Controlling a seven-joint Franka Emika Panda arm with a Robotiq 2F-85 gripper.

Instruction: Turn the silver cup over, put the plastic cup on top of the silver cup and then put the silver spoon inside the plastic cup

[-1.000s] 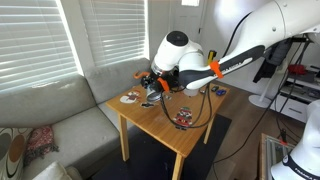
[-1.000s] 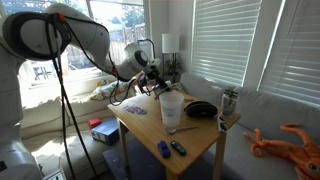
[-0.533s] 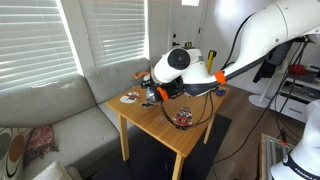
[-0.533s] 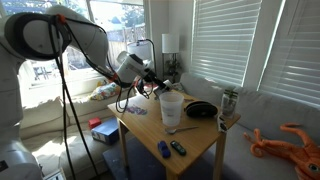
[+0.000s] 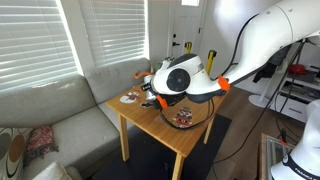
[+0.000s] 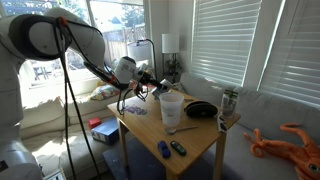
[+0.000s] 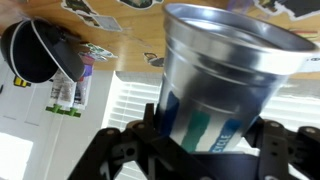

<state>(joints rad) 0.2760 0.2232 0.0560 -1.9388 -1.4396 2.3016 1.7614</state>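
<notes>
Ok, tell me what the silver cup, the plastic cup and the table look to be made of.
The silver cup: likely metal, brushed grey sheen with reflections. The plastic cup: seemingly plastic, whitish and translucent, with a milky look. The table: apparently wood, light brown with a smooth top.
</notes>
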